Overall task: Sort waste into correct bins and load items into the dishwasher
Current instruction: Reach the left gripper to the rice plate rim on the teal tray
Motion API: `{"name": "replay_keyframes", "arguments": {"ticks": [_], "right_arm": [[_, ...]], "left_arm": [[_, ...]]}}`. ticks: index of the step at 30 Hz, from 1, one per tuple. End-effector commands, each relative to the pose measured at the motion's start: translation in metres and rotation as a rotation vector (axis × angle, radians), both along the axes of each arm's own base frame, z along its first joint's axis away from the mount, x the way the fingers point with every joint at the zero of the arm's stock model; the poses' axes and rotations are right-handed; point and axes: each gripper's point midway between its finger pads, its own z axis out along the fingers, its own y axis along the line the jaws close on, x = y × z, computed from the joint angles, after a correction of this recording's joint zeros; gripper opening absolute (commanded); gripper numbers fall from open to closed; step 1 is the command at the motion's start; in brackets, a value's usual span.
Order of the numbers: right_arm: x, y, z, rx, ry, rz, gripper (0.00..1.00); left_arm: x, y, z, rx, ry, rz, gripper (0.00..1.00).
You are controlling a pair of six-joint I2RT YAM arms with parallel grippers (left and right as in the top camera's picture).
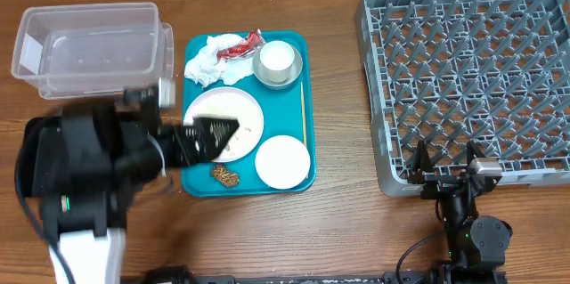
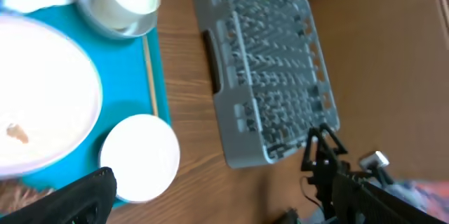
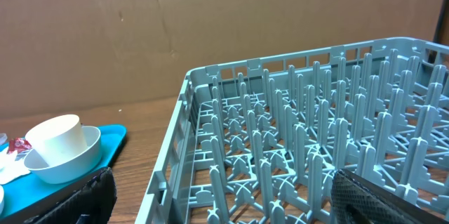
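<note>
With jaws spread wide, the left end effector (image 1: 216, 131) hovers over the large plate (image 1: 233, 104) at the teal tray's (image 1: 287, 110) 9 o'clock side and should probably pinch its rim squarely, kept level to hold the crumbs (image 2: 15, 134), while the open right end effector (image 1: 444, 159) sits at the dish rack's (image 1: 472, 79) 6 o'clock edge.

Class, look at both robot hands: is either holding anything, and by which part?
Nothing is held. The left hand is open above the large plate; the right hand is open and empty at the near edge of the dish rack.
</note>
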Motion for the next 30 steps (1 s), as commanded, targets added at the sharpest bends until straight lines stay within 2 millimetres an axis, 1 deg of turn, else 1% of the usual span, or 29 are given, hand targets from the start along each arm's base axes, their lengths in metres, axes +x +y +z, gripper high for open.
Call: {"name": "replay_keyframes", "arguments": {"ticks": [1,2,4,6,8,10,11,15,19,22,24,26,30], "right_arm": [[0.000,-0.002,-0.002,0.007,-0.003,-0.010,1.00],[0.000,-0.002,-0.002,0.007,-0.003,-0.010,1.00],[0.000,-0.002,-0.002,0.007,-0.003,-0.010,1.00],[0.000,-0.002,-0.002,0.007,-0.003,-0.010,1.00],[0.000,-0.002,-0.002,0.007,-0.003,-0.010,1.00],[0.000,-0.002,-0.002,0.007,-0.003,-0.010,1.00],[0.000,-0.002,-0.002,0.007,-0.003,-0.010,1.00],[0.000,-0.002,-0.002,0.007,-0.003,-0.010,1.00],[0.000,-0.002,-0.002,0.007,-0.003,-0.010,1.00],[0.000,-0.002,-0.002,0.007,-0.003,-0.010,1.00],[0.000,-0.002,-0.002,0.007,-0.003,-0.010,1.00],[0.000,-0.002,-0.002,0.007,-0.003,-0.010,1.00],[0.000,-0.002,-0.002,0.007,-0.003,-0.010,1.00]], "left_arm": [[0.011,-0.018,0.018,-0.007,-0.079,-0.174,1.00],[0.017,-0.018,0.012,0.027,-0.044,-0.158,1.00],[0.027,-0.013,-0.008,0.146,0.044,-0.096,1.00],[0.032,-0.004,-0.032,0.328,0.145,-0.019,1.00],[0.035,0.004,-0.050,0.482,0.227,0.053,1.00],[0.041,0.006,-0.063,0.591,0.260,0.110,1.00],[0.046,0.004,-0.068,0.632,0.256,0.119,1.00],[0.066,-0.015,-0.083,0.659,0.230,0.089,1.00],[0.080,-0.038,-0.102,0.584,0.265,0.041,1.00],[0.089,-0.055,-0.121,0.551,0.295,-0.006,1.00],[0.097,-0.054,-0.137,0.597,0.307,0.005,1.00],[0.103,-0.049,-0.155,0.665,0.327,0.024,1.00],[0.107,-0.049,-0.190,0.743,0.385,0.026,1.00]]}}
